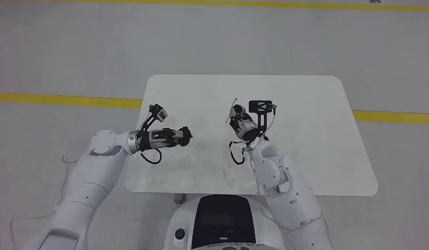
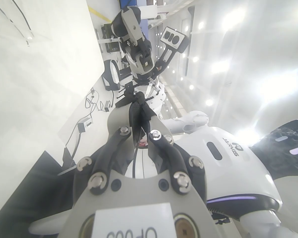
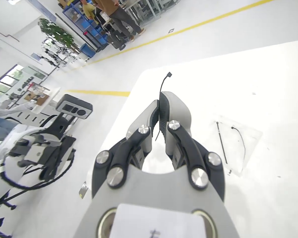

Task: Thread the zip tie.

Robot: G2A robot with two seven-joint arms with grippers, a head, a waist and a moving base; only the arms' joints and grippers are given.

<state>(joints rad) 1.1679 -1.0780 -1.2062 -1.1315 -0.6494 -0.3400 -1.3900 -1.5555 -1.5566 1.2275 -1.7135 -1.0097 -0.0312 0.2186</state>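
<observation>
Pale workshop floor [image 1: 80,49] with yellow lines [image 1: 201,2], and on it a white counter [image 1: 315,156] with rounded corners. Over the counter's near-left part, left tool [image 1: 186,135], fingers pressed together and aimed across toward the other arm; impossible to tell of anything pinched between them. Near the counter's middle, right tool [image 3: 159,105], clamped narrow on the black zip tie [image 3: 162,85]: strap standing up out of the fingertips, square head at its free end in the air above the counter, short tail poking out behind the pads. Clear gap between the two tools. Flat on the counter near the right tool, a clear sheet [image 3: 249,137], and lying on it one straight black tie [image 3: 221,142] and one curved black tie [image 3: 241,138], side by side, not touching.
</observation>
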